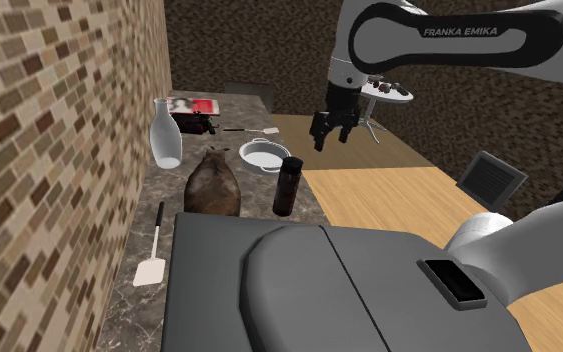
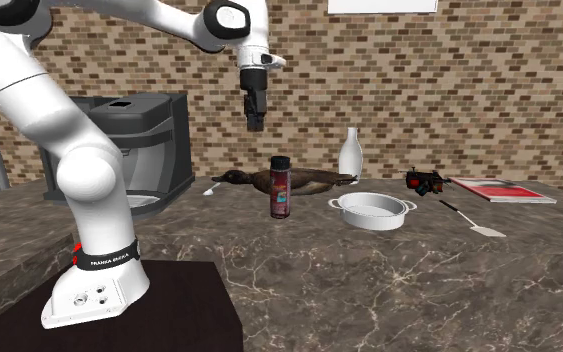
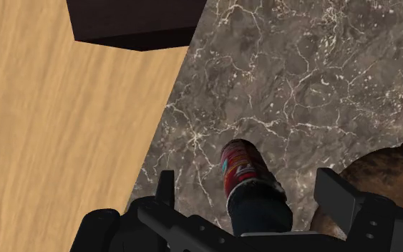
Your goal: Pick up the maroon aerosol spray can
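The maroon spray can [image 1: 287, 186] stands upright with a dark cap on the marbled counter [image 1: 137, 305], next to a brown duck figure [image 1: 213, 184]. In the second exterior view the can [image 2: 281, 188] shows a red label. My black gripper [image 1: 332, 131] hangs open well above the can, nothing between its fingers. It hangs high over the counter [image 2: 369, 270], slightly toward that view's left of the can, gripper [image 2: 256, 120] pointing down. In the wrist view the can [image 3: 244, 170] lies far below, between the two spread fingers [image 3: 165, 187] of the gripper [image 3: 250, 195].
Behind the can sit a white pan [image 1: 266, 155], a white bottle [image 1: 166, 133], a red book [image 1: 194, 106] and a spatula [image 1: 153, 255]. A brick wall [image 1: 39, 150] bounds the counter. A black appliance [image 2: 139, 145] stands at the second exterior view's left. Wood floor [image 3: 49, 129] lies beyond the counter edge.
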